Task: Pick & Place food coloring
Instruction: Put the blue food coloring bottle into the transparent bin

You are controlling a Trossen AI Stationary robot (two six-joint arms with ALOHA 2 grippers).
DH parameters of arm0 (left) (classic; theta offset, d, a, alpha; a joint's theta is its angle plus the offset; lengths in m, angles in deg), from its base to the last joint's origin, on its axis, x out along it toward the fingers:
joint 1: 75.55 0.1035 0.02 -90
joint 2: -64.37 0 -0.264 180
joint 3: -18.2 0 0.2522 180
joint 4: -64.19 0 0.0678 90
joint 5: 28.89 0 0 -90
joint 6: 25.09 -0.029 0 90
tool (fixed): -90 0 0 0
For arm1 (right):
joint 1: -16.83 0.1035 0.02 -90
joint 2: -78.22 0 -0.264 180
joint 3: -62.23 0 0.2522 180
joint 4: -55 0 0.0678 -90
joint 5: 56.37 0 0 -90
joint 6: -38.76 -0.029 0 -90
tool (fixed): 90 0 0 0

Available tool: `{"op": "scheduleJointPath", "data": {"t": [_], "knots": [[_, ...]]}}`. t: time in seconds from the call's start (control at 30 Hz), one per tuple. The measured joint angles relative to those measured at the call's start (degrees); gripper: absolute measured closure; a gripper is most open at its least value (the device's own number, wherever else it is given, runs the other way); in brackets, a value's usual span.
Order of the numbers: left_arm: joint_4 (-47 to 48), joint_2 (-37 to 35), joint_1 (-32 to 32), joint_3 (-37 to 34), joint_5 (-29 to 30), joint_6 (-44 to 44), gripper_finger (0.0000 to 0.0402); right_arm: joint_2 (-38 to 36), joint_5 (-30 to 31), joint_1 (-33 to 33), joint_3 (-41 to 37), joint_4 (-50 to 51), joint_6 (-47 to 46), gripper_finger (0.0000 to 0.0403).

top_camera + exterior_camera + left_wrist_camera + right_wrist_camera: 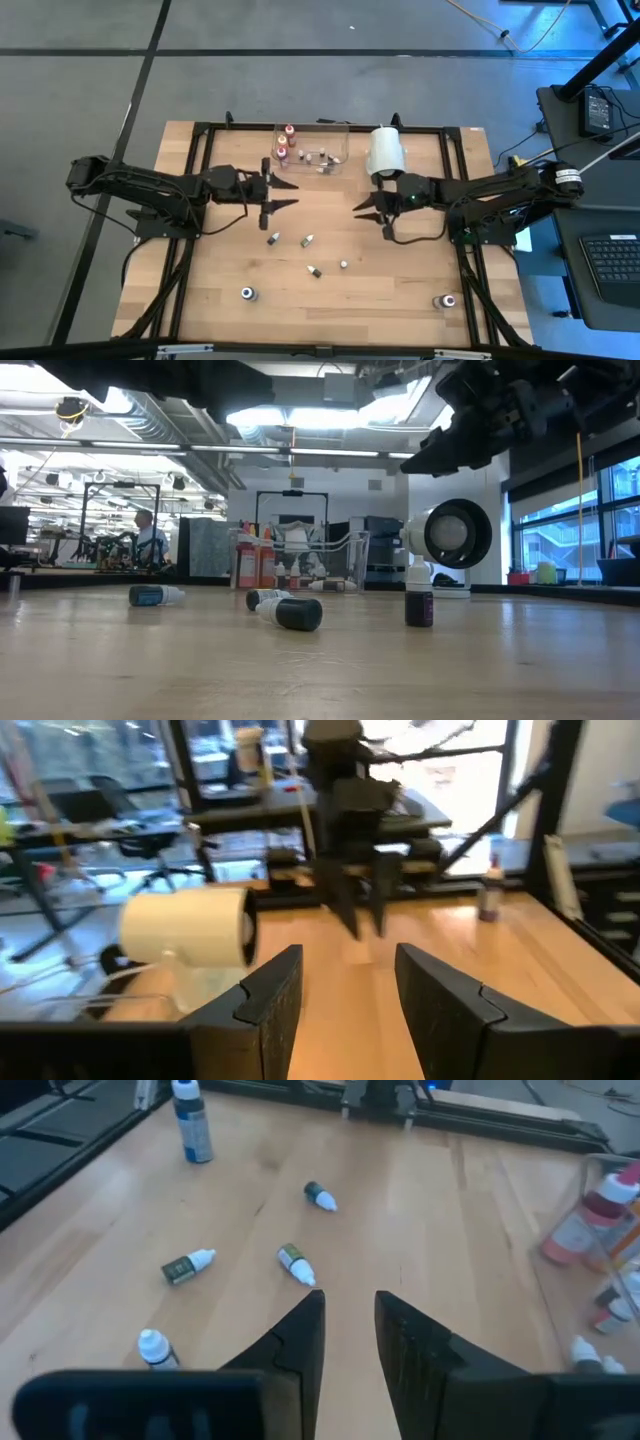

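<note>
The wooden table [230, 270] fills the middle of the high view, and both dark arms reach in over it from the sides, stopping short of each other above its centre. At about 12 o'clock from the centre stands the clear plastic tray [338, 132], and just to its 3 o'clock side the big white cylinder [385, 152] lies on the table's far part. The left gripper [285, 194] hangs above the wood at roughly 9 o'clock from the table's centre, its fingers parted with a plain gap between them and nothing in that gap. The right gripper [365, 207] faces it from 3 o'clock, its fingers drawn close with only a narrow slit left, also empty; in the right wrist view bare wood shows through that slit. The food coloring lies in two groups. Several bottles with red and pink tops [286, 143] stand inside the tray with smaller vials beside them. The rest lie loose on the wood at 6 o'clock from both grippers, well below the jaws and apart from them: a small bottle [272, 238] nearest the left gripper, another [307, 240] just beside it, a dark-bodied one [314, 271] and a pale one [343, 264] farther toward the near edge, and two upright ones [247, 293] [447, 300] near the front corners.
</note>
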Motion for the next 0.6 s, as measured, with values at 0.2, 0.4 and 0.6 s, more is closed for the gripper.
{"op": "scheduleJointPath", "data": {"t": [0.2,0.4,0.6], "knots": [[5.91,-0.02,0.00,0.00,-5.05,3.32,0.0231,0.00,1.03,0.00,0.00,0.07,-0.20,0.0308],[25.43,0.09,0.00,1.67,-4.12,16.02,0.0234,0.00,1.03,-0.02,0.00,0.11,-0.22,0.0308],[41.09,4.06,-0.84,6.24,-0.39,30.75,0.0235,0.00,1.17,-0.02,0.02,0.11,-0.11,0.0308]]}}
